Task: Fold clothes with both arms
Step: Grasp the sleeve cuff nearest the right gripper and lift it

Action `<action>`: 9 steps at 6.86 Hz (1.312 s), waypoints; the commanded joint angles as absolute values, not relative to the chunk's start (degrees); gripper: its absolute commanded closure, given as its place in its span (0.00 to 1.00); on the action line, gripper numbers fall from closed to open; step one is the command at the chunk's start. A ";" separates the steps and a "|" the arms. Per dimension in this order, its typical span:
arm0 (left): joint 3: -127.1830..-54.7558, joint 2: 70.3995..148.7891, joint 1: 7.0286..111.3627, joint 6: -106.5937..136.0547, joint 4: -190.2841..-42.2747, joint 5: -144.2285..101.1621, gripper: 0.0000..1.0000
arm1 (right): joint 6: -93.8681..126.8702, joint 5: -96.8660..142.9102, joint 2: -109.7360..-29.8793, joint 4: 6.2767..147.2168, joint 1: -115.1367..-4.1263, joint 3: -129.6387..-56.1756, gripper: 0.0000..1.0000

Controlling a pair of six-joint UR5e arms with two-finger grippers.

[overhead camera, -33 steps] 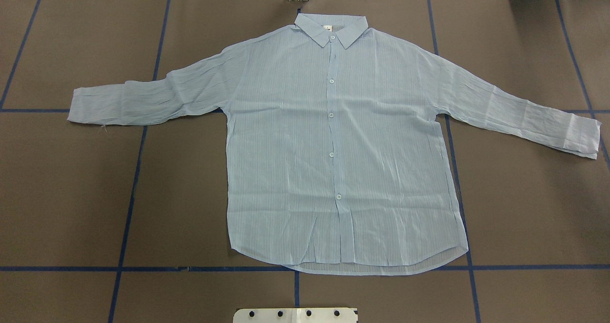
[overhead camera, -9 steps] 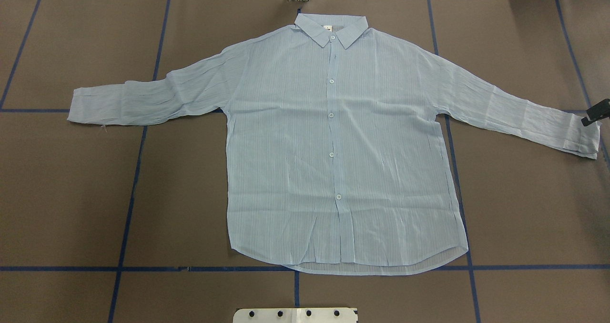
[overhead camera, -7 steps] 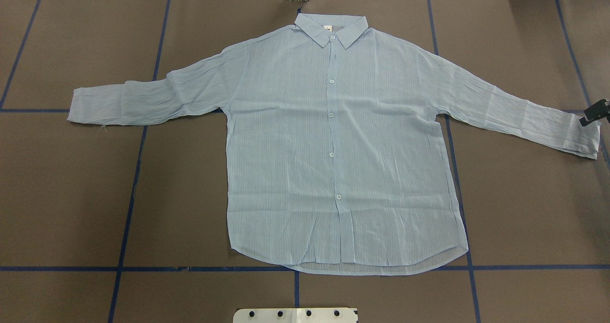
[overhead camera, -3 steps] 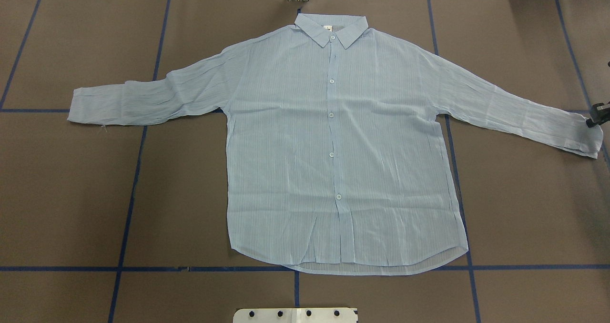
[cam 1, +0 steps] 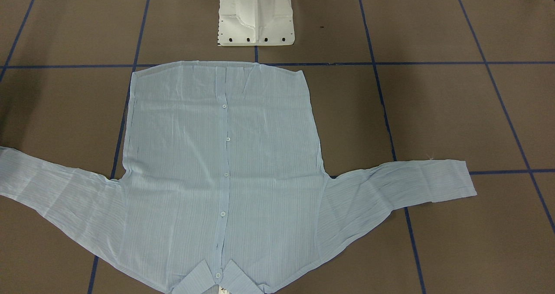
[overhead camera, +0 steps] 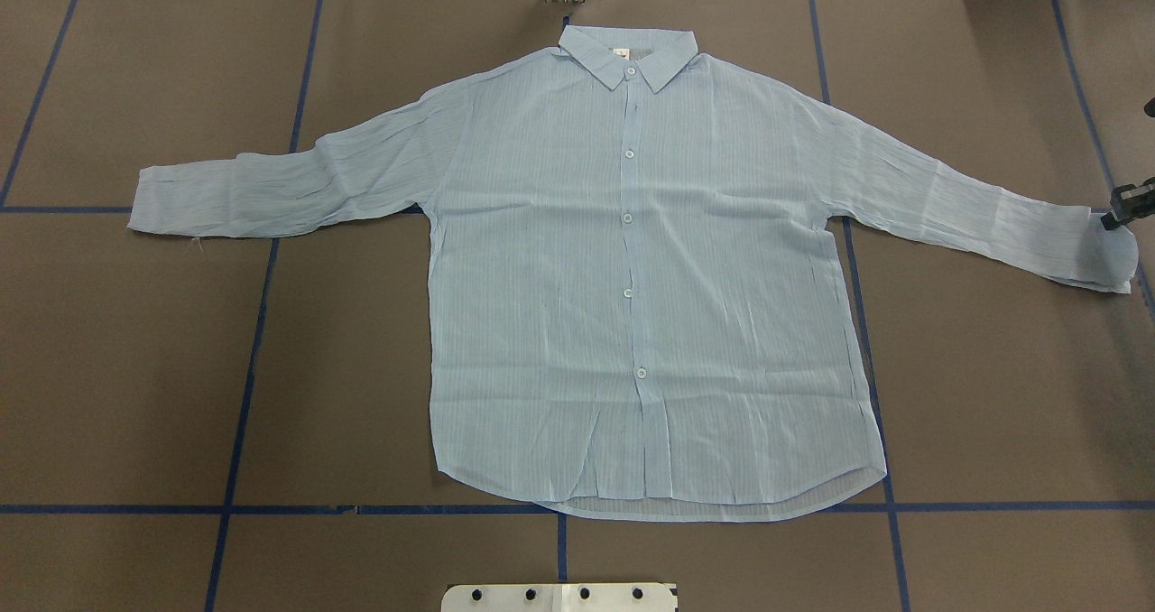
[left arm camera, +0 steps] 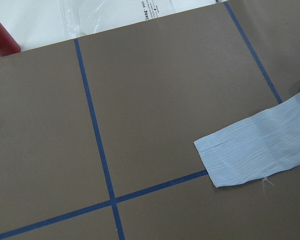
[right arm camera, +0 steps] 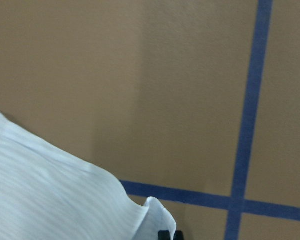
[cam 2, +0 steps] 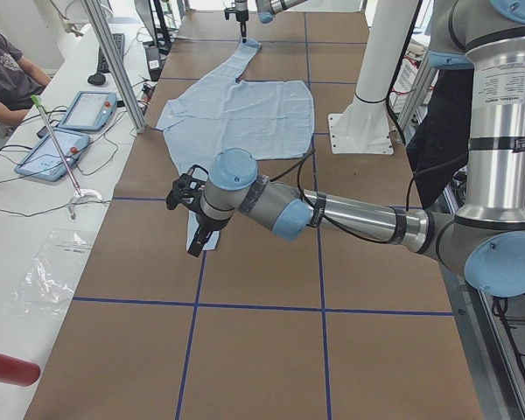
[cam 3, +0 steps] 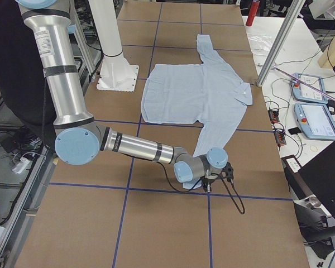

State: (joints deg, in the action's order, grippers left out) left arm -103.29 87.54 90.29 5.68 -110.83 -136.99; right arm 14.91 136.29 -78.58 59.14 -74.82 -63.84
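Note:
The pale-blue striped shirt [overhead camera: 632, 278] lies flat, buttoned side up, collar away from the robot, both sleeves spread; it also shows in the front-facing view [cam 1: 221, 164]. My right gripper [overhead camera: 1123, 215] is at the far corner of the right-hand sleeve's cuff, shut on it; the cuff edge [right arm camera: 152, 207] curls up at the black fingertips [right arm camera: 170, 235]. My left gripper [cam 2: 195, 232] hovers over the other sleeve's cuff [left arm camera: 255, 150]; I cannot tell whether it is open. It is outside the overhead view.
The white pedestal base [cam 1: 256, 16] stands at the shirt's hem side. Blue tape lines [overhead camera: 244, 368] grid the brown table. Two tablets [cam 2: 87, 109], a plastic bag [cam 2: 52, 271], a red bottle [cam 2: 9, 367] and an operator [cam 2: 4, 61] are along the far side.
My right gripper came in at the overhead view's right edge and settled on the sleeve cuff. The cuff's corner has lifted and curled. The shirt's body has not moved.

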 commanded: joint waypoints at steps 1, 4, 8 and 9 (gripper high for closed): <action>-103.97 87.54 90.26 5.80 -110.83 -137.02 0.00 | 25.77 141.75 -79.10 58.72 -74.80 -69.85 1.00; -107.91 87.37 90.26 5.98 -110.83 -139.91 0.00 | 51.93 142.74 -75.61 58.54 -65.96 -81.79 1.00; -109.86 87.28 90.26 6.06 -110.74 -140.01 0.00 | 94.58 112.40 -50.78 58.97 -42.84 -79.04 1.00; -109.86 86.93 90.26 6.06 -110.83 -140.01 0.00 | 99.44 111.02 -43.40 59.06 -41.15 -73.88 1.00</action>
